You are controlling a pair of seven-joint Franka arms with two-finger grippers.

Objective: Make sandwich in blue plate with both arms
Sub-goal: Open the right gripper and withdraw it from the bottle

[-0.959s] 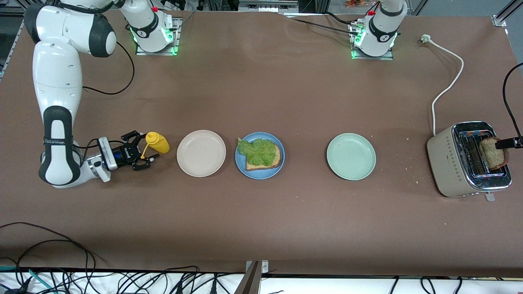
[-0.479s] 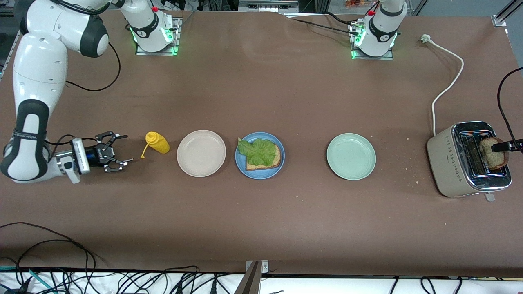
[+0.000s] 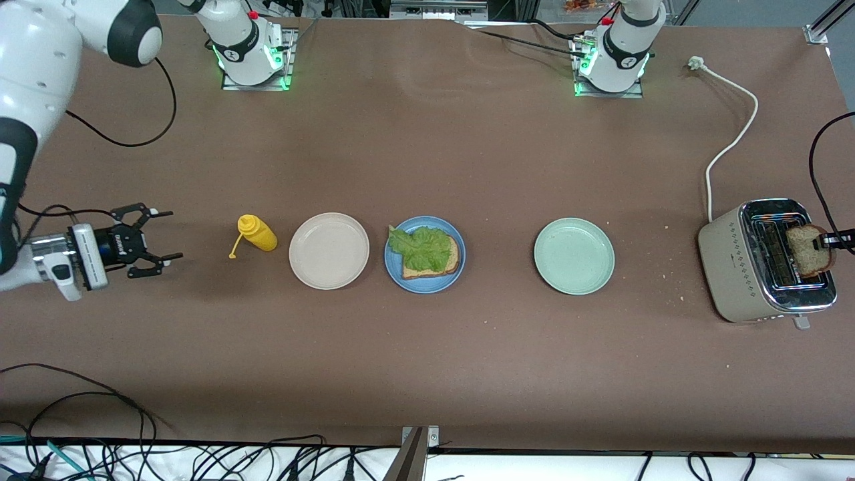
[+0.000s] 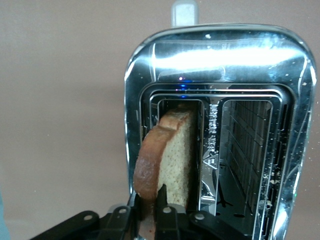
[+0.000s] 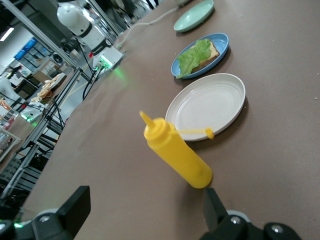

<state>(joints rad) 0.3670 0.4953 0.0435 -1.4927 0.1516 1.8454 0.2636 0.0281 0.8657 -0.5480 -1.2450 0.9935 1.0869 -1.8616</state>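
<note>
Bread topped with lettuce lies on the blue plate mid-table; the right gripper hangs spread apart near the mustard bottle. At the toaster, the left gripper looks clamped on a slice. Its wrist camera shows fingers pinching that slice. From the right wrist: bottle, beige plate, jaws wide.

No legible text, brand or no. is found anywhere on the table. Small white lettering is seen on the right gripper and on the arm link above it, but it cannot be made out. Embossed markings are carried on the toaster between its slots, also unreadable.
</note>
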